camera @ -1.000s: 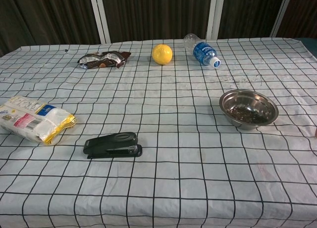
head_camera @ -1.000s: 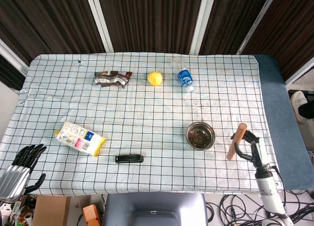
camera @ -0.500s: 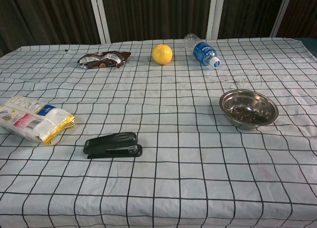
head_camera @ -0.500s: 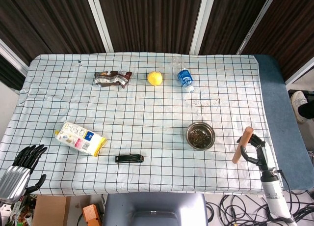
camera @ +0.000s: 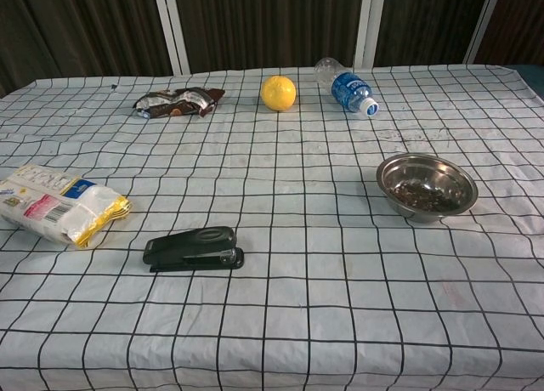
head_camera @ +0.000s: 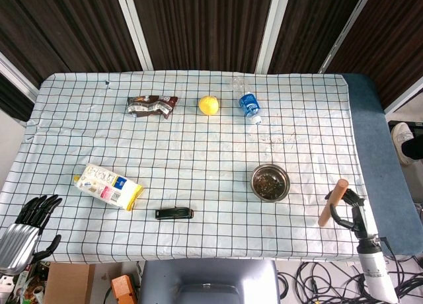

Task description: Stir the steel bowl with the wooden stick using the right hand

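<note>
At the lower right of the head view, the wooden stick (head_camera: 332,202) is gripped in the right hand (head_camera: 350,210), fingers curled around its lower part; the stick tilts with its top end leaning toward the upper right, over the right part of the checked tablecloth (head_camera: 198,139). Just left of it, apart from the stick, sits the steel bowl (head_camera: 269,182), which holds dark bits; the chest view shows the same bowl at right of centre, and neither the stick nor the right hand appears there. Further up the frame from the bowl lies a water bottle (head_camera: 248,104) with a blue label, on its side, and beside it to the left a yellow fruit (head_camera: 209,105), then a brown snack wrapper (head_camera: 151,106). Toward the lower centre lies a black stapler (head_camera: 174,213), and left of that a white and yellow packet (head_camera: 108,186). Down in the lower left corner, over the table's corner, the left hand (head_camera: 30,223) holds nothing, its dark fingers spread.
</note>
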You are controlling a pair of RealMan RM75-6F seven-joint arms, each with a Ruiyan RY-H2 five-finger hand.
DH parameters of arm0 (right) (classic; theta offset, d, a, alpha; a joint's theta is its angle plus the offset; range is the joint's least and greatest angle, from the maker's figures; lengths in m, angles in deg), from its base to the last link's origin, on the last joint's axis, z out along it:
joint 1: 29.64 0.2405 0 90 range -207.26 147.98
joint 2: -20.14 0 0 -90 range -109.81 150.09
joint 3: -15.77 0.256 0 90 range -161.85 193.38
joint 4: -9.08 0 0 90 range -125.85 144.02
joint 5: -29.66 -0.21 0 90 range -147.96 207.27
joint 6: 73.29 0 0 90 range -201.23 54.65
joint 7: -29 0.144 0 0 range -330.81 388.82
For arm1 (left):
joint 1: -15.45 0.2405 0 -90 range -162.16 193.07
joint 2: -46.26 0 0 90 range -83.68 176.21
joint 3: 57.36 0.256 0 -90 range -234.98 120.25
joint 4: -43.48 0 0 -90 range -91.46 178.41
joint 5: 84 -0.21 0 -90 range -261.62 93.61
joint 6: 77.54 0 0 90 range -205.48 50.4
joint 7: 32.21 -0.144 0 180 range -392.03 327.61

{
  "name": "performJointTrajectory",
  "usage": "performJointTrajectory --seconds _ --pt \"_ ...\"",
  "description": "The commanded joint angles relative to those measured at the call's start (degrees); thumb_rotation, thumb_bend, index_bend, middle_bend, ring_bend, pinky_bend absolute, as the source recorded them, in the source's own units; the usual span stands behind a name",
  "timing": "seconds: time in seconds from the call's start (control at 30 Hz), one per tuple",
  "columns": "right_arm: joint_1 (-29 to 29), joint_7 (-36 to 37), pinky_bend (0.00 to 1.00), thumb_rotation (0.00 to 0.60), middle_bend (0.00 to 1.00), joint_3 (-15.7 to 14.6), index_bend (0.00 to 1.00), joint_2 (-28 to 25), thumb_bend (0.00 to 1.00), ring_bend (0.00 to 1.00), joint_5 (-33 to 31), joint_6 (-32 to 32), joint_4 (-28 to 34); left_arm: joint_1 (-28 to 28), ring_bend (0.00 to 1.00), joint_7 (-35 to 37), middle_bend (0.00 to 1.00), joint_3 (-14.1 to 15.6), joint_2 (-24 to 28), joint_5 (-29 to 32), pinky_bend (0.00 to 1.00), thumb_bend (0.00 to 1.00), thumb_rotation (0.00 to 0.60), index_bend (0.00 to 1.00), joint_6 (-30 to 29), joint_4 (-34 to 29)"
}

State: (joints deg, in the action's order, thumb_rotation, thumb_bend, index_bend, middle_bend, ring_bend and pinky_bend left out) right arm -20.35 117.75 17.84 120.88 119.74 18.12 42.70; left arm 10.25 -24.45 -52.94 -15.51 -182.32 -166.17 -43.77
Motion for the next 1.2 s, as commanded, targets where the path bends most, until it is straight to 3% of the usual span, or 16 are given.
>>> performJointTrajectory --seconds 0.03,0.17,0.3,0.57,0.87,1.2 --pt "-1.28 1.12 0.53 0.590 0.49 0.96 0.65 1.13 0.40 0.50 -1.12 1.50 -1.57 0.02 0.00 -0.05 0.06 0.03 -0.03 -0.14 0.08 0.39 0.600 0.00 -0.09 0.04" --pt "-1.51 7.64 0.53 0.552 0.49 2.96 0.64 1.62 0.40 0.49 -3.53 -0.21 0.02 -0.02 0.00 -0.25 0.06 0.06 -0.13 -0.25 0.08 0.39 0.600 0.00 -0.02 0.07" --pt "-0.60 12.18 0.53 0.551 0.49 3.79 0.62 0.29 0.40 0.46 -4.83 -4.46 2.65 -0.01 0.00 -0.43 0.06 0.07 -0.19 -0.28 0.08 0.39 0.600 0.00 -0.02 0.01" --pt "1.25 12.55 0.52 0.538 0.46 3.73 0.58 -1.21 0.40 0.43 -3.84 -6.70 5.59 -0.07 0.00 -0.19 0.06 -0.12 -0.16 0.12 0.08 0.39 0.600 0.00 0.10 0.07" --pt "0.58 13.33 0.48 0.441 0.34 2.61 0.36 -2.29 0.35 0.36 -3.14 -7.14 6.65 0.05 0.00 0.44 0.07 -0.14 -0.18 -0.28 0.08 0.39 0.600 0.00 -0.59 0.43" --pt "0.22 13.74 0.46 0.435 0.30 2.13 0.30 -3.00 0.35 0.33 -2.51 -6.46 6.98 0.04 0.00 0.54 0.07 -0.16 -0.24 -0.30 0.08 0.39 0.600 0.00 -0.65 0.52"
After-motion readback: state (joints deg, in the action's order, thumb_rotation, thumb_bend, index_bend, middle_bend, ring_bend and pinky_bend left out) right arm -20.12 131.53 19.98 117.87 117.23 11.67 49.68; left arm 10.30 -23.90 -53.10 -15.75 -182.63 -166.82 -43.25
